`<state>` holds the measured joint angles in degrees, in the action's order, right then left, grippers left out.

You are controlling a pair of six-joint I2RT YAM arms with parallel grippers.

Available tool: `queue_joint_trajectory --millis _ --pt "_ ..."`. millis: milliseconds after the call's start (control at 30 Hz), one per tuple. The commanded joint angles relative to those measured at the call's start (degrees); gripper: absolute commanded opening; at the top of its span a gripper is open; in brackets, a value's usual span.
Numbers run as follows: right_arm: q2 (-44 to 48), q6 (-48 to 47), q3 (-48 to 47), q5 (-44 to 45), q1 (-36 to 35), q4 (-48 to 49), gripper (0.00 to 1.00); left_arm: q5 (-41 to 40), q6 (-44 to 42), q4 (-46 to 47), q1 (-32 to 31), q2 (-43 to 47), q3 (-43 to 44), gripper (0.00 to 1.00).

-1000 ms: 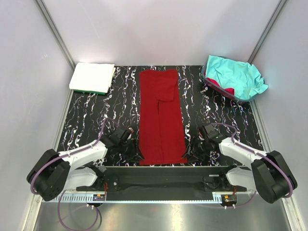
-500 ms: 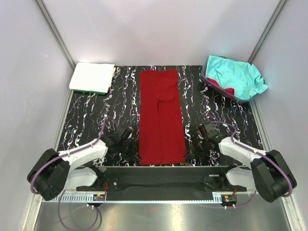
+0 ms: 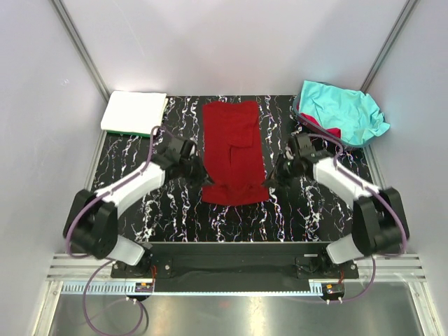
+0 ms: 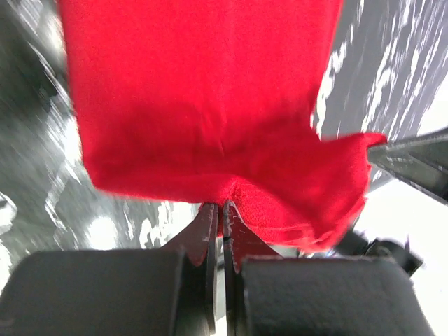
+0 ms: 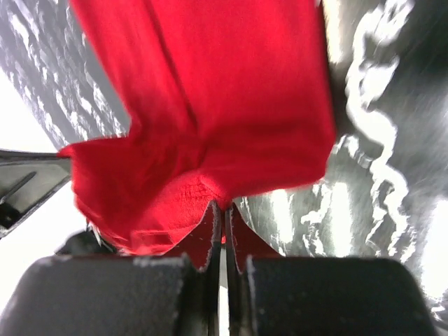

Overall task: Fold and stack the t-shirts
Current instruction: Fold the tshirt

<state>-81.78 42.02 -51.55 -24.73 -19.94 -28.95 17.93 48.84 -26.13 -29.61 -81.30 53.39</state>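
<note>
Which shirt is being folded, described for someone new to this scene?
Start at the black marbled mat. Down its middle lies a dark red t-shirt, its near end pinched by the left gripper and right gripper. The white folded stack sits far left, the turquoise shirt far right; neither is gripped.

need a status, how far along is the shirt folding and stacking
Done: white shirt folded on the green shirt, far left. In hand: left gripper and right gripper each pinch a near corner of the dark red shirt, mid-fold. Left: stacking it, plus the crumpled turquoise shirt.
</note>
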Motion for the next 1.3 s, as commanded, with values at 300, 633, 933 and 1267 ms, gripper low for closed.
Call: queue_joint_trajectory --millis 300,633,933,1267 --pt "-29.0 -11.3 -32.2 -5.6 7.1 -7.3 0.00 7.5 -4.0 2.8 11.2 -21.4 21.7 0.00" --pt "-37.9 -12.0 -45.7 -8.0 9.4 -10.0 0.00 9.3 -3.6 2.4 15.0 -27.9 28.7 0.00" --pt "-43.5 -11.4 -50.7 -9.8 10.0 -10.2 0.00 10.5 -4.5 0.9 16.4 -33.1 33.1 0.00" --pt "-49.3 -12.2 -55.9 -10.1 11.6 -9.6 0.04 7.3 -7.4 -1.4 17.0 -37.3 38.0 0.14"
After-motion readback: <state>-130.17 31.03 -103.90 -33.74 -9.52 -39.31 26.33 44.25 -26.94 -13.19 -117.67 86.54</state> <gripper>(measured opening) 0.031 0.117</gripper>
